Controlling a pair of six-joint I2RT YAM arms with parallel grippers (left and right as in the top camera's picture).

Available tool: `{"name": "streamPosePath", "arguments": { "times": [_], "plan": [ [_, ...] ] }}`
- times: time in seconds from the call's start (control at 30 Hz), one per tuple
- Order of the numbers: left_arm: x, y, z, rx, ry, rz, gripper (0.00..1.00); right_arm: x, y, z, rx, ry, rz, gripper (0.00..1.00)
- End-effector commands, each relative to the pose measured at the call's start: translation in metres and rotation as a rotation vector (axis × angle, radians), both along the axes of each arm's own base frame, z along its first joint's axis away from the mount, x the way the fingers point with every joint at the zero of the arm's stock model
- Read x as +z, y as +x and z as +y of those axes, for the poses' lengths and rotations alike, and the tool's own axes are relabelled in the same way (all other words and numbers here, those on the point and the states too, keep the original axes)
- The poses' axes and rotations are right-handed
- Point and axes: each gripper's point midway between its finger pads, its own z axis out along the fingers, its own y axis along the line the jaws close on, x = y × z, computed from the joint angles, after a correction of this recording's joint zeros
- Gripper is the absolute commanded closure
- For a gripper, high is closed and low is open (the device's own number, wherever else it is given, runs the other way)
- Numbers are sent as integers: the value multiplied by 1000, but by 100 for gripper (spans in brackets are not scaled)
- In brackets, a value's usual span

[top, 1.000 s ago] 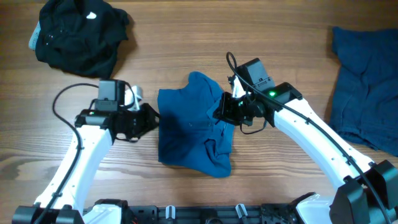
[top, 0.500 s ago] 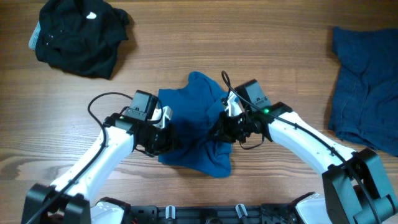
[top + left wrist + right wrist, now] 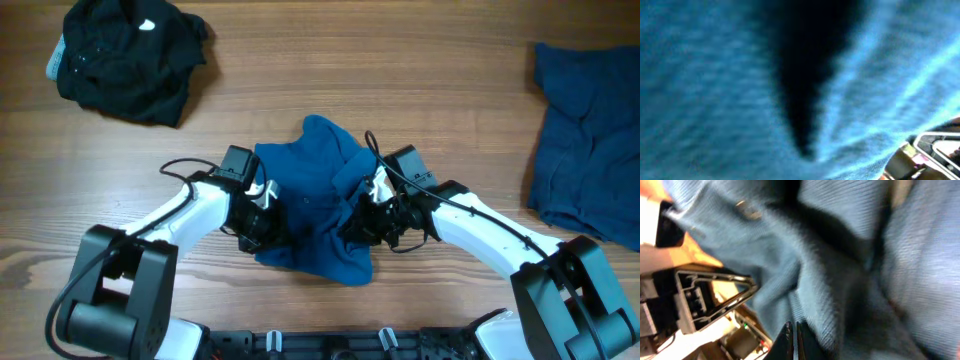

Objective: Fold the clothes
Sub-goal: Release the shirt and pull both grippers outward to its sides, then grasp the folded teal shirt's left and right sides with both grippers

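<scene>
— Where's the shirt (image 3: 310,200) sitting?
— Mid tabletop (image 3: 400,80), lying crumpled in a heap btw the two arms. Med-blue.
— L gripper (image 3: 262,225)?
— Digging into the shirt's left edge, jaws pressed together. Its wrist cam's showing only blurred blue cloth w/ a dark crease, so can't tell if it's catching any.
— R gripper (image 3: 358,222)?
— Sitting on the right-hand folds, fingers (image 3: 788,342) squeezed tight, pressing on the shirt but holding nothing.
— Other clothes?
— Black one (image 3: 130,55) is lying bunched at the far left, and the dark-blue one (image 3: 585,140) is lying flattish at the right edge. Both well apart from the shirt.
</scene>
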Motion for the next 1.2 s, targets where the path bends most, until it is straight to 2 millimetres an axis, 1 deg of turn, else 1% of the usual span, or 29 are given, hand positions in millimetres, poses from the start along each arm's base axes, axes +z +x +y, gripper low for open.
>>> {"name": "streamPosePath", "arguments": {
  "times": [0.0,0.13,0.17,0.33,0.43,0.57,0.7,0.73,0.83,0.93,1.0,1.03,1.1,1.17],
  "plan": [
    [-30,-14,34,49,173,89,96,-19,3,-14,-63,-113,21,95],
    [-33,-17,58,104,239,135,96,-23,3,-15,-62,-121,26,95],
    [-33,-17,61,112,243,141,96,-24,2,-15,-62,-123,30,95],
    [-33,-18,66,120,256,147,96,-35,2,-20,-74,-158,51,96],
    [-34,-18,68,120,269,149,96,-41,6,-28,-98,-182,57,96],
    [-34,-19,69,120,270,152,96,-46,13,-46,-153,-221,75,96],
    [-30,-22,69,132,275,170,96,-46,23,-62,-159,-218,44,96],
    [-28,-21,69,142,278,173,96,-46,25,-65,-168,-222,43,96],
    [-17,-12,69,164,280,132,96,-46,30,-73,-192,-240,43,96],
    [0,4,84,228,360,54,96,-44,33,-84,-206,-283,58,96],
    [14,14,88,250,372,-10,96,-40,35,-87,-194,-290,53,96],
    [24,21,89,262,366,-54,95,-36,38,-88,-184,-294,38,96],
    [38,27,89,275,349,-112,86,-29,43,-91,-187,-315,24,96],
    [52,32,90,290,341,-184,71,-14,49,-94,-190,-340,-4,96]
  ]
}}
